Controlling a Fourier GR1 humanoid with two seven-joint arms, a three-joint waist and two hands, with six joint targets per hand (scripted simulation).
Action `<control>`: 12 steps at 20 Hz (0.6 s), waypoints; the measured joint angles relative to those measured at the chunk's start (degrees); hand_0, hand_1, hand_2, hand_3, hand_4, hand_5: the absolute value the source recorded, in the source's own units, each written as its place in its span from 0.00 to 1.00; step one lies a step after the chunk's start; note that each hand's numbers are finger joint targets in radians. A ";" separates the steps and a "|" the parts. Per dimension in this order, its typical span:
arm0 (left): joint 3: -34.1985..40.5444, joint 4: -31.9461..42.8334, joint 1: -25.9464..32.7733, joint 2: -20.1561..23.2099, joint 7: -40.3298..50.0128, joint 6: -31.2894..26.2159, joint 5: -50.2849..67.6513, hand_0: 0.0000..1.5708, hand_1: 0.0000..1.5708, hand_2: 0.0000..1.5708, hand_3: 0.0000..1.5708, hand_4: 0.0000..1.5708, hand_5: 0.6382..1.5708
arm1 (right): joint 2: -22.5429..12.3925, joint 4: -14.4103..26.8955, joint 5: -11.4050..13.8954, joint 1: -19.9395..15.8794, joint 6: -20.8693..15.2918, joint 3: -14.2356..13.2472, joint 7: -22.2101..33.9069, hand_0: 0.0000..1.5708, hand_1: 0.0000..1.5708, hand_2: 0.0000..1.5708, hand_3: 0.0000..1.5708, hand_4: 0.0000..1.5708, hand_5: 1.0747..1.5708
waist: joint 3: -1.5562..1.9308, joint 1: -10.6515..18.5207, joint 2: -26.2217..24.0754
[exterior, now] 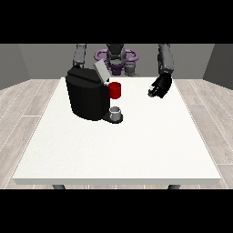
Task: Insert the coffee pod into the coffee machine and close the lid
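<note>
The black coffee machine (86, 98) stands on the white table (118, 154), left of the middle. Its grey lid (101, 70) is tilted up and open. Below the lid a red round holder (115, 90) sticks out of the machine's side. A small grey cup (116, 113) sits on the machine's low base, under the holder. The hand at the view's right (160, 86) hangs over the table, well to the right of the holder and clear of the machine. I cannot pick out a coffee pod for sure. The arm at the view's left (79, 55) goes down behind the machine, which hides its hand.
The table's front half and right side are bare white surface. The robot's torso (116, 59) stands behind the table's far edge. Wooden floor surrounds the table.
</note>
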 measured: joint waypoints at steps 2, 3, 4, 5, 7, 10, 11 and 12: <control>0.74 0.16 -1.46 -0.08 0.89 -2.08 0.57 0.89 0.89 0.89 0.84 0.32 1.00 | 0.07 0.51 0.33 0.57 0.21 0.39 -0.35 0.00 0.00 0.00 0.00 0.00 1.00 | -0.02 -0.54 -0.95; 0.60 -0.21 -1.65 -0.69 1.42 -3.07 0.59 0.88 0.88 0.88 0.84 0.31 1.00 | -0.10 0.96 0.28 0.69 0.42 0.23 -0.15 0.00 0.00 0.00 0.00 0.00 1.00 | -0.01 -0.31 -1.92; 0.57 -0.76 -2.47 -0.67 1.65 -4.59 0.70 0.87 0.87 0.88 0.84 0.32 1.00 | -0.16 1.93 0.02 0.49 0.37 -0.32 -0.95 0.00 0.00 0.00 0.00 0.00 1.00 | -0.01 0.03 -2.21; 0.44 -1.31 -3.45 -1.12 2.53 -6.00 0.76 0.89 0.89 0.89 0.85 0.34 1.00 | -0.40 2.75 -0.08 -0.13 0.53 -0.69 -0.94 0.00 0.00 0.00 0.00 0.00 1.00 | 0.00 0.33 -2.74; 0.20 -2.21 -4.51 -1.43 3.60 -8.68 0.83 0.91 0.91 0.89 0.85 0.35 1.00 | -0.44 3.65 -0.18 0.58 0.82 -0.77 -1.30 0.00 0.00 0.00 0.00 0.00 1.00 | 0.00 0.43 -4.50; 0.66 -3.19 -7.47 -1.12 5.03 -12.31 1.25 0.85 0.85 0.86 0.84 0.38 1.00 | -0.25 4.04 -0.26 0.17 1.09 -0.73 -1.15 0.00 0.00 0.00 0.00 0.00 1.00 | 0.00 0.01 -5.70; 0.65 -3.77 -8.35 -1.46 5.79 -13.16 1.25 0.85 0.85 0.86 0.84 0.38 1.00 | -0.01 4.46 -0.27 0.00 0.91 -0.80 -1.18 0.00 0.00 0.00 0.00 0.00 1.00 | 0.00 0.09 -6.02; 0.76 -4.02 -9.12 -2.02 6.92 -13.59 1.24 0.85 0.85 0.86 0.84 0.38 1.00 | -0.10 4.47 -0.35 -0.01 1.26 -0.75 -1.29 0.00 0.00 0.00 0.00 0.00 1.00 | 0.01 -0.33 -6.26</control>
